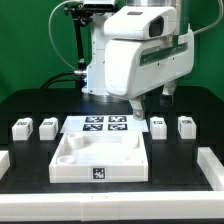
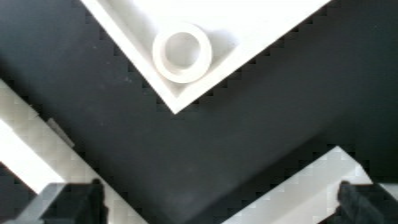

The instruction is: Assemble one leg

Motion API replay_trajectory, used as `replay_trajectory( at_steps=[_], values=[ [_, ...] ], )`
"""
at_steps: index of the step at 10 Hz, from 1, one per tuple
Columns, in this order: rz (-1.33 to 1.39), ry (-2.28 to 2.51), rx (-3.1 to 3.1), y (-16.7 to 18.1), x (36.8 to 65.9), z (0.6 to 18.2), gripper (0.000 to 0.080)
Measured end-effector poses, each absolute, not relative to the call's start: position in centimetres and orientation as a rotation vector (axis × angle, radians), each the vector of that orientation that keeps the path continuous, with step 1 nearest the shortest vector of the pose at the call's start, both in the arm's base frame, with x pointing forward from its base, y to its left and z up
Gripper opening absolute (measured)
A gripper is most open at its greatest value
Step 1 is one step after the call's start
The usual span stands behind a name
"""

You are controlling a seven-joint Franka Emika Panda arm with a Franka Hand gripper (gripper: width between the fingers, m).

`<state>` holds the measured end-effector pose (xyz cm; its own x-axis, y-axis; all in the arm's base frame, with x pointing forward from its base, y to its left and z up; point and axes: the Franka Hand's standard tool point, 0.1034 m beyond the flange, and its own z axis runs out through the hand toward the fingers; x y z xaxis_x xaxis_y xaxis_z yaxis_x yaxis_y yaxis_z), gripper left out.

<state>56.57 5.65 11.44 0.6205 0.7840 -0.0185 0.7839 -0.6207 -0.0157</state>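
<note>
Four small white legs with tags stand in a row on the black table in the exterior view: two on the left (image 1: 22,127) (image 1: 47,125) and two on the right (image 1: 158,126) (image 1: 186,126). The large white panel (image 1: 100,160) lies in front of them. My gripper (image 1: 140,105) hangs above the table near the panel's front right corner. In the wrist view the gripper (image 2: 214,206) is open and empty, its dark fingertips (image 2: 64,205) wide apart over bare black table. A panel corner with a round socket (image 2: 183,52) shows ahead. No leg shows in the wrist view.
The marker board (image 1: 103,124) lies behind the panel, between the two pairs of legs. White rails edge the table at the exterior view's left (image 1: 5,160) and right (image 1: 212,165). A white slanted edge (image 2: 306,185) crosses the wrist view near one finger.
</note>
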Motion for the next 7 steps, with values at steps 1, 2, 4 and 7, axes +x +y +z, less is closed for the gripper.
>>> replay_trajectory(
  at_steps=[1,2,4,7],
  values=[
    [0.038,-1.365,-2.822,5.65,56.56,11.41,0.065],
    [0.038,-1.365,-2.822,5.65,56.56,11.41,0.065],
    [0.038,-1.365,-2.822,5.65,56.55,11.39,0.065],
    [0.039,-1.365,-2.822,5.65,56.53,11.33,0.065]
  ],
)
